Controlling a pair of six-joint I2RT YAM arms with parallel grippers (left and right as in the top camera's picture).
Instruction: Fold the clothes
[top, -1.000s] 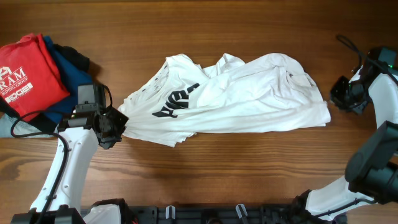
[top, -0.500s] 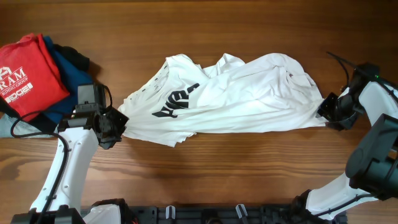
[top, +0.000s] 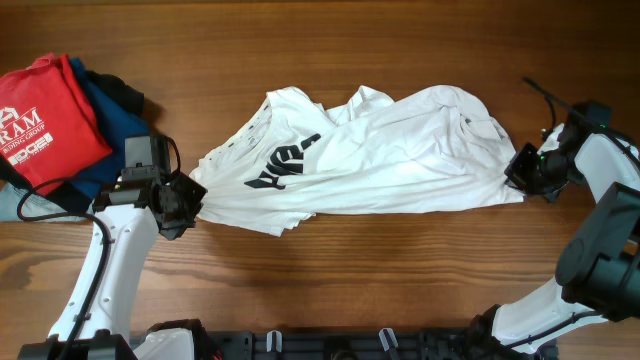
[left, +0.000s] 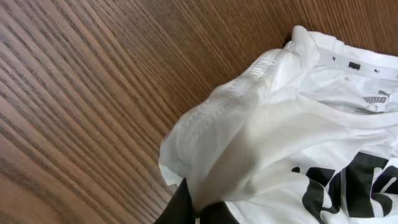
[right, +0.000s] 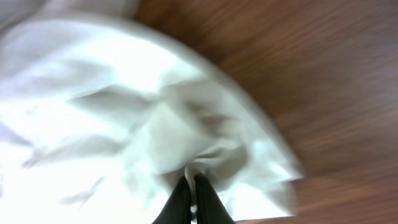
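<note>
The white T-shirt (top: 370, 150) with a black print lies crumpled across the middle of the wooden table. My left gripper (top: 190, 203) is shut on the shirt's left edge; in the left wrist view the black fingers (left: 202, 208) pinch a bunched fold of the white T-shirt (left: 261, 130). My right gripper (top: 522, 172) is at the shirt's right edge; in the right wrist view its fingers (right: 191, 193) are closed on a fold of the white T-shirt (right: 112, 106).
A red shirt with white lettering (top: 45, 120) lies on blue and black folded garments (top: 115, 120) at the far left. Bare wooden table (top: 400, 270) surrounds the white shirt.
My right gripper has moved left from beside the table's right side onto the shirt's right edge and closed on it. The left arm has not moved.
</note>
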